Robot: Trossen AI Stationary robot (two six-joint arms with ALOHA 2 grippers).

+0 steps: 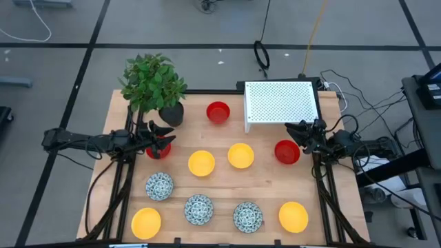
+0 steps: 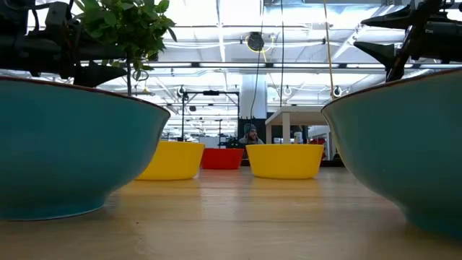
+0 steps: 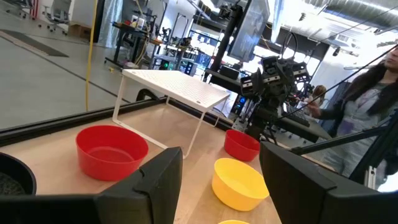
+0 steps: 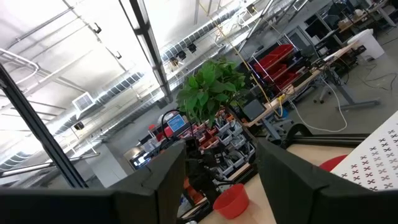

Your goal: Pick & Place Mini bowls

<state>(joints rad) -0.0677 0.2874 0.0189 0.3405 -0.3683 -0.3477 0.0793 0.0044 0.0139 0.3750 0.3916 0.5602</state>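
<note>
The task seems to be at its very beginning, because no bowl is held and no bowl stands on the white perforated rack (image 1: 281, 102) at the far side of the table (image 1: 269, 184). The left gripper (image 1: 167, 135) hovers with its fingers spread apart and empty, just above a red bowl (image 1: 158, 148) near the potted plant (image 1: 153, 84). The right gripper (image 1: 295, 131) is also open and empty, beside another red bowl (image 1: 286, 151) and close to the front edge of the rack. A third red bowl (image 1: 218, 111) stands between the plant pot and the rack. In the middle of the table there are two yellow bowls (image 1: 201, 163) (image 1: 240, 156) side by side. Along the near edge I see a yellow bowl (image 1: 146, 222), two patterned bowls (image 1: 159, 185) (image 1: 198, 209) (image 1: 247, 216) and one more yellow bowl (image 1: 293, 215), with a third patterned bowl behind the yellow one on the left. All of them are upright and apart from each other. I judge that every bowl remains to be picked and placed; where they must go the pictures do not tell, though the rack is a possible place
</note>
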